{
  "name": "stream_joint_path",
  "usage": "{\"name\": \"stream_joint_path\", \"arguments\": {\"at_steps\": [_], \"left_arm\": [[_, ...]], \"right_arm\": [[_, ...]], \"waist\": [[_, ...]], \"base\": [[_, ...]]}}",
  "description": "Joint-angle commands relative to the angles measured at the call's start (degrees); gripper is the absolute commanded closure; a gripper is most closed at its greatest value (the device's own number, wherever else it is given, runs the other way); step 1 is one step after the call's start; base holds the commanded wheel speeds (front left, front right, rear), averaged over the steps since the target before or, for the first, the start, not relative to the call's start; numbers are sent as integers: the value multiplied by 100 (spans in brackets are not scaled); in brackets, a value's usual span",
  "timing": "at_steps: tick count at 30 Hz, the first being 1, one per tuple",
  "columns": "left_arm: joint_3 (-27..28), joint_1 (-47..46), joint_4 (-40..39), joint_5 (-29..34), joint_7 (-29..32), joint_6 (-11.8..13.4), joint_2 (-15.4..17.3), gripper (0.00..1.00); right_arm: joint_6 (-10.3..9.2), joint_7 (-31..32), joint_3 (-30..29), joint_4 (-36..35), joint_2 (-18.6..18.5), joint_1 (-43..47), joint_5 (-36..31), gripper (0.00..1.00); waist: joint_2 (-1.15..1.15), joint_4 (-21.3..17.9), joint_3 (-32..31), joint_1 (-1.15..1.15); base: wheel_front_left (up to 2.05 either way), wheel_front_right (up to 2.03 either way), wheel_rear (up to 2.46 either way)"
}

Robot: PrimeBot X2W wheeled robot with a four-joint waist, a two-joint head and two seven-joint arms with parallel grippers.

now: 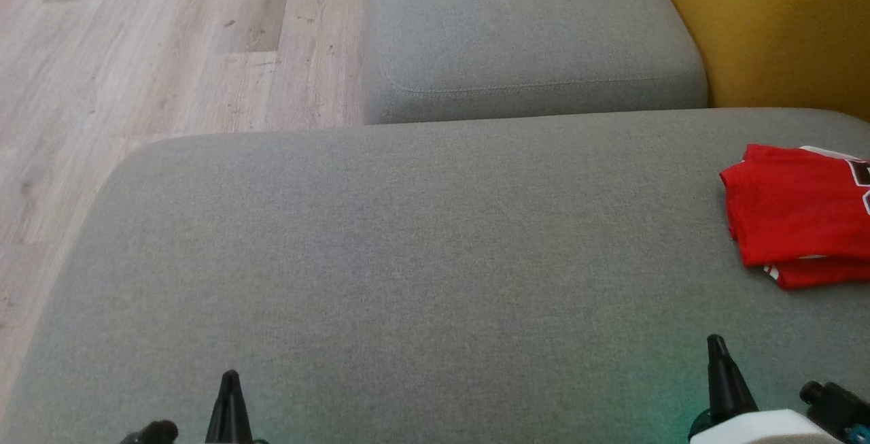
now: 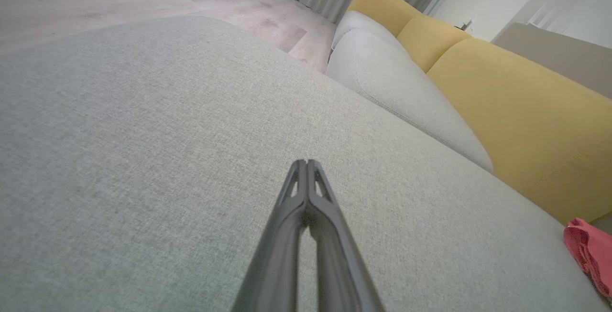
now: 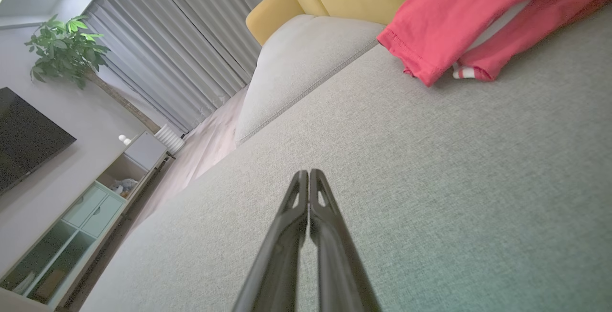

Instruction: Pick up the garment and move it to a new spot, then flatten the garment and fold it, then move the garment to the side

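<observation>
Rightward, folded garment (image 1: 795, 216) on sofa (image 1: 408, 260), print (image 1: 860, 182) unreadable, left claw (image 1: 230, 379) and right claw (image 1: 715, 343) clenched.

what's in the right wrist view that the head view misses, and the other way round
The right wrist view adds the room: a potted plant, grey curtains, a dark TV and a low cabinet. The head view adds the left gripper, shut, at the lower left. Both share the folded red garment lying on the grey sofa seat, the yellow backrest and the shut right gripper.
</observation>
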Motion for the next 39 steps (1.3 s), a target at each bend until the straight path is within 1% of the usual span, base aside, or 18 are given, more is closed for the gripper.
{"name": "stream_joint_path", "arguments": {"at_steps": [1,39], "left_arm": [[147,-354,-209,-148,26,-50,-8,100],[735,-845,-338,-2748,669,-428,-18,100]], "right_arm": [[14,32,-10,-210,-5,-369,159,100],[26,659,-371,-310,34,-898,2668,100]], "waist": [[0,-2,11,0],[0,-57,357,0]], "base": [[0,0,0],[0,0,0]]}}
